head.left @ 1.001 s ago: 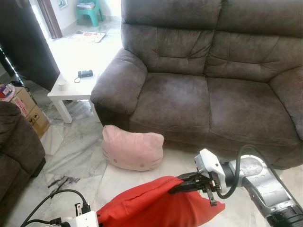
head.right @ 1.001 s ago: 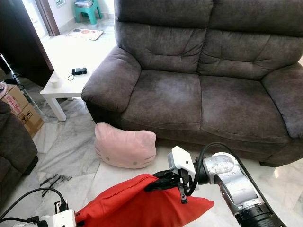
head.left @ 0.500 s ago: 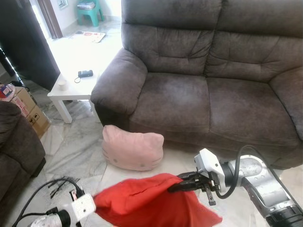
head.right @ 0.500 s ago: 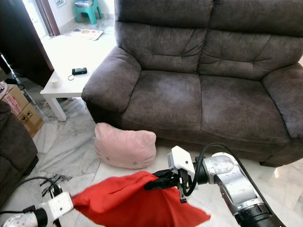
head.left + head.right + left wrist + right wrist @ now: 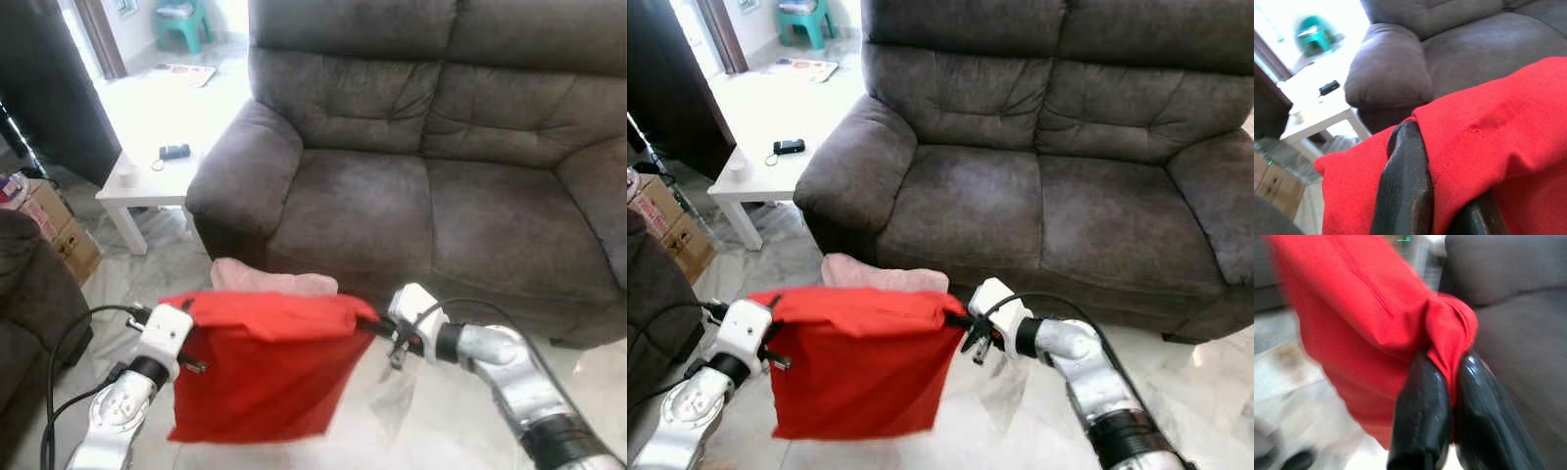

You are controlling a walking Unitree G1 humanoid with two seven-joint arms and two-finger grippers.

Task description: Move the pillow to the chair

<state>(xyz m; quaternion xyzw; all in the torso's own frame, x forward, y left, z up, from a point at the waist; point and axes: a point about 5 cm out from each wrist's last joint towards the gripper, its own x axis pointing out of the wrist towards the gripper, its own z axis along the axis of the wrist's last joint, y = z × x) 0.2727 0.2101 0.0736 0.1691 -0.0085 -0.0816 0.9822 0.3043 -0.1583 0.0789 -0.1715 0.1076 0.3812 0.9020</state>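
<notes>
A red pillow hangs off the floor in front of the brown sofa, stretched between both grippers by its top corners. My left gripper is shut on its left top corner. My right gripper is shut on the right top corner. In the left wrist view a black finger presses into the red cloth. In the right wrist view both black fingers pinch a bunched fold of the red cloth. A dark armchair stands at the left edge.
A pink pillow lies on the marble floor against the sofa's base, partly hidden behind the red one. A white side table with a small black device stands left of the sofa. Cardboard boxes sit beside the armchair.
The right arm has dropped a little and the left arm has risen, lifting the red pillow from low near the floor until it hangs upright before the sofa. The left arm has come up into view.
</notes>
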